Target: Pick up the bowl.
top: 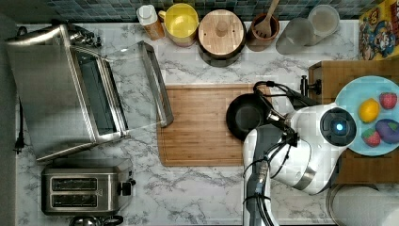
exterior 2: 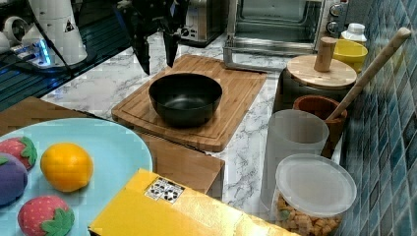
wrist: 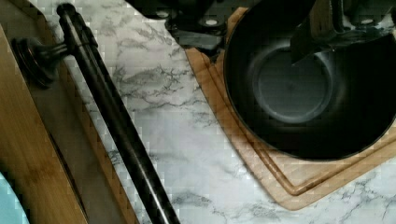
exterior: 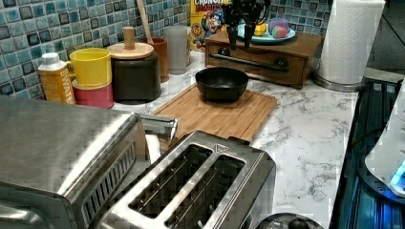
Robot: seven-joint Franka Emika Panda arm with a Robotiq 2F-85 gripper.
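The bowl [exterior 2: 185,98] stands upright on the wooden cutting board [exterior 2: 231,93], near the board's end that faces the wooden drawer box [exterior: 267,55]. In the top view the bowl sits at the top view's right end of the board, partly under the arm. The board lies flat on the marble tabletop [exterior: 305,133].

The claw [exterior 2: 157,51] hangs above the bowl, clear of it, with its two fingers [exterior 2: 143,54] spread apart and nothing between them. In the left view the claw [exterior: 240,36] hangs above and behind the bowl [exterior: 221,83], in front of the fruit plate [exterior: 265,37].

Handling, as a judgement:
- The bowl looks rigid, so the wall should not give under finger pressure.
- The inside has a slight gloss and is likely slippery. A weak pinch may slide off the rim.
- It is empty, so the load is probably light to moderate.
- If ceramic, it could chip when struck or dropped.

Recommended hold: one finger inside the wall, one outside, pinching the rim on the side nearest the claw. The wall slopes, so seat the fingers well below the lip before closing. Lift straight up to avoid dragging the bowl across the board's groove.
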